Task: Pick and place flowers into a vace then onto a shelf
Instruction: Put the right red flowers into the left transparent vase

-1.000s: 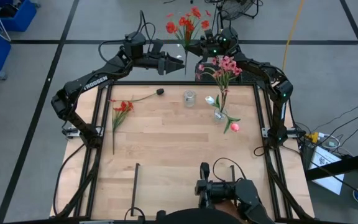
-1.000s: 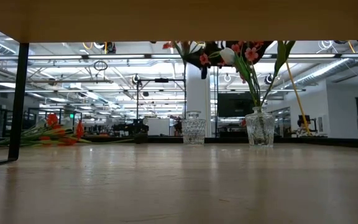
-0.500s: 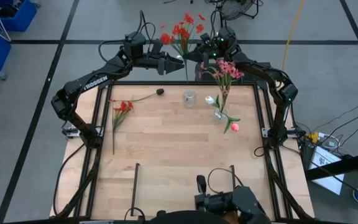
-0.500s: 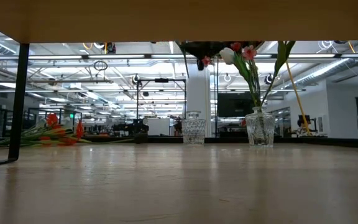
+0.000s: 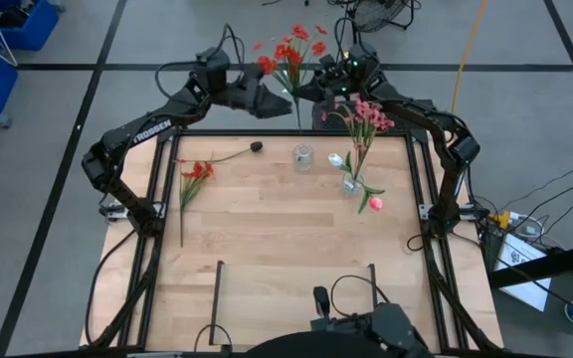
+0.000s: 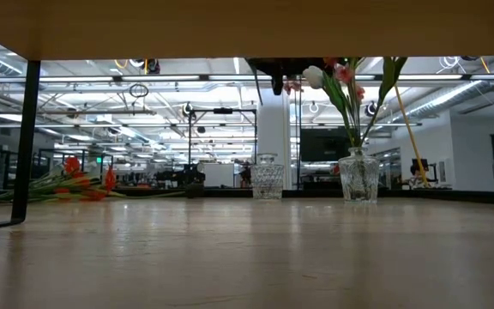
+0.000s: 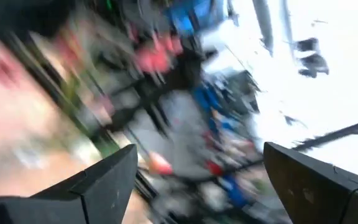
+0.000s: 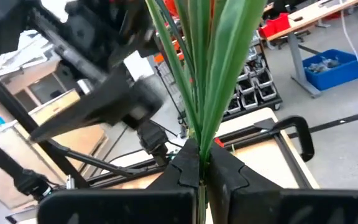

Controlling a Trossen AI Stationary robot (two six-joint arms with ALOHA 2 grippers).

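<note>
High view: right gripper (image 5: 311,91) clamped on red flower stems (image 5: 288,55), held beyond the table's far edge; left gripper (image 5: 285,99) just beside, fingers apart. Pink flowers (image 5: 363,114) stand in a glass vase (image 5: 351,183); empty vase (image 5: 303,156) near.

Low view: 2 vases; loose flowers (image 6: 80,184) lying flat.

Right wrist view: fingers (image 8: 188,168) pinch green stalks (image 8: 211,68).

Count of things on and above the table

Two glass vases: an empty one (image 5: 303,156) and one holding stems (image 5: 351,182). Three flower sprays: a red spray held aloft (image 5: 291,55), a pink spray in the vase (image 5: 366,114), a red spray lying on the table (image 5: 196,171), plus one pink-red tulip bud (image 5: 375,203) and one white bud (image 5: 335,159). Two arms, two grippers: left gripper (image 5: 285,97), right gripper (image 5: 306,89).
</note>
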